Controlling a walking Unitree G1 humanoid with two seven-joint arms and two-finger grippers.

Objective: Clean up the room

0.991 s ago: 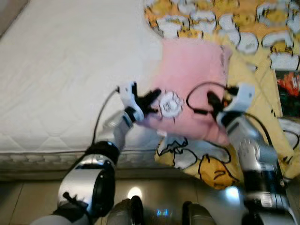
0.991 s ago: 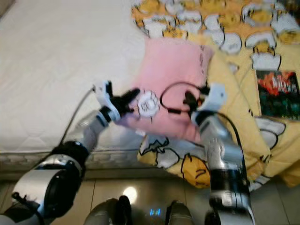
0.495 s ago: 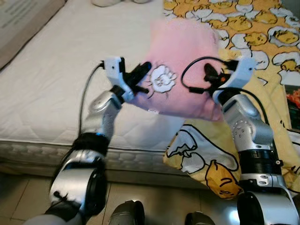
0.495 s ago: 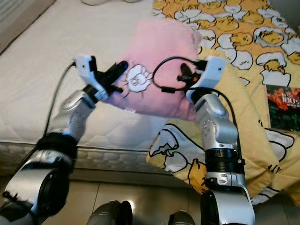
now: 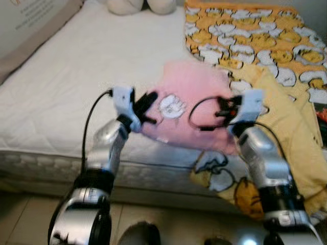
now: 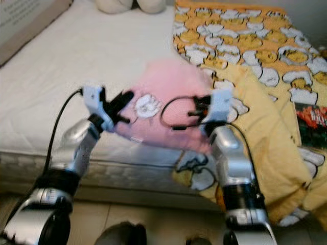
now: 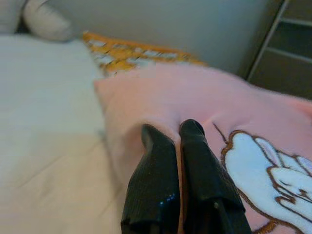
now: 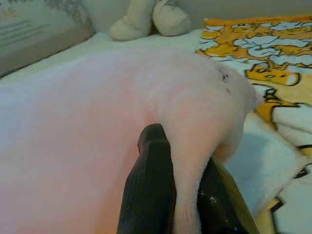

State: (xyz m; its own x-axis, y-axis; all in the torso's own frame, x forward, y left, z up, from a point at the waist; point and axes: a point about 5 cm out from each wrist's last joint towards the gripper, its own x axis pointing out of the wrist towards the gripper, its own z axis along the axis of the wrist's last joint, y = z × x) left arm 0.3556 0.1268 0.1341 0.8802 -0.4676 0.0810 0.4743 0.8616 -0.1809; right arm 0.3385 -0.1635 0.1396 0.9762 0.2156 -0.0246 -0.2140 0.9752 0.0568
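A pink pillow (image 5: 191, 97) with a white cartoon print hangs above the near edge of the bed, held between both arms. My left gripper (image 5: 149, 101) is shut on its left edge, with the cloth pinched between the black fingers (image 7: 195, 170). On the pillow's right side my right gripper (image 5: 220, 106) is shut on a fold of it (image 8: 190, 146).
The white mattress (image 5: 76, 87) spreads to the left and far side. A yellow blanket (image 5: 286, 92) with a duck print covers the right part and droops over the edge. A cream plush toy (image 5: 135, 5) lies at the head end. A dark book (image 6: 311, 115) rests far right.
The camera has tilted and the view has shifted. Both grippers keep their hold on the pillow, which now sits higher above the mattress than half a second ago.
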